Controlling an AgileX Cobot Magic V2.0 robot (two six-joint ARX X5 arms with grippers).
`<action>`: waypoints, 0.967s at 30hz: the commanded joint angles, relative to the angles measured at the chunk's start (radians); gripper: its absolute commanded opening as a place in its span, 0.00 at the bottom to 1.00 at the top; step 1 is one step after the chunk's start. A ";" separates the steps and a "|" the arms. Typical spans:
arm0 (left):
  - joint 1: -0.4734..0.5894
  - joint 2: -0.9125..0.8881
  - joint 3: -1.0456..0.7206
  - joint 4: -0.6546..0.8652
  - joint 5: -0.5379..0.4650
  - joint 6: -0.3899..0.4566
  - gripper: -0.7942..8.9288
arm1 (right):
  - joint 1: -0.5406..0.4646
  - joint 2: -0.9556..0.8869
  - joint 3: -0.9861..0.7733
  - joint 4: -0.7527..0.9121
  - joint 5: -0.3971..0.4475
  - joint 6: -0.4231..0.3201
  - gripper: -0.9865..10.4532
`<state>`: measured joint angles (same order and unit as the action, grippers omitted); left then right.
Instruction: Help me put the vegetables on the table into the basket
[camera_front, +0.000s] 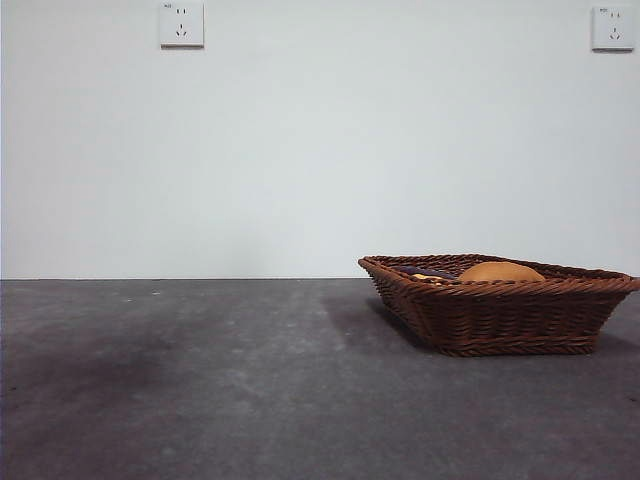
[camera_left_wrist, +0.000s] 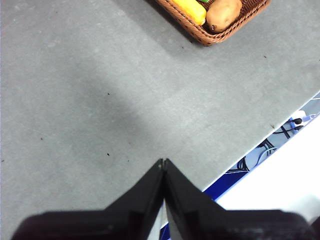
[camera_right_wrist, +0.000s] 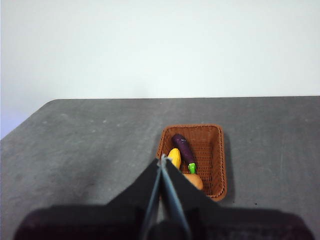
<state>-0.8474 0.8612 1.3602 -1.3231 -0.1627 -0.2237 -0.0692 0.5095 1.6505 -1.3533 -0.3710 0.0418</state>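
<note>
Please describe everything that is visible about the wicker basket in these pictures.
The basket is a shallow rectangular one of dark brown woven wicker, with sides that flare outward and a braided rim. It stands upright and flat on the grey table, toward one side of the front view. Inside it lie the yellow corn, the purple eggplant with its green stem, and the brown potato, close together along one side. Neither gripper touches it; both are apart from it.

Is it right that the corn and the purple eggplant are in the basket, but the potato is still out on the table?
Not quite. The potato is in the basket too, next to the corn and the eggplant. The left wrist view shows the potato inside the rim, and the right wrist view shows all three inside.
</note>
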 joint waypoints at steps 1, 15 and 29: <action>-0.003 -0.001 -0.006 0.004 -0.020 -0.011 0.08 | 0.004 -0.001 -0.025 -0.025 0.003 0.011 0.09; -0.002 0.094 -0.004 0.004 -0.006 -0.033 0.08 | 0.004 0.108 -0.029 -0.025 0.008 0.009 0.09; 0.193 0.046 -0.067 0.422 -0.130 0.273 0.08 | 0.004 0.318 -0.028 -0.025 0.009 0.009 0.09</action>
<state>-0.6868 0.9272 1.3163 -0.9688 -0.3241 -0.0406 -0.0666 0.8223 1.6264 -1.3537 -0.3641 0.0418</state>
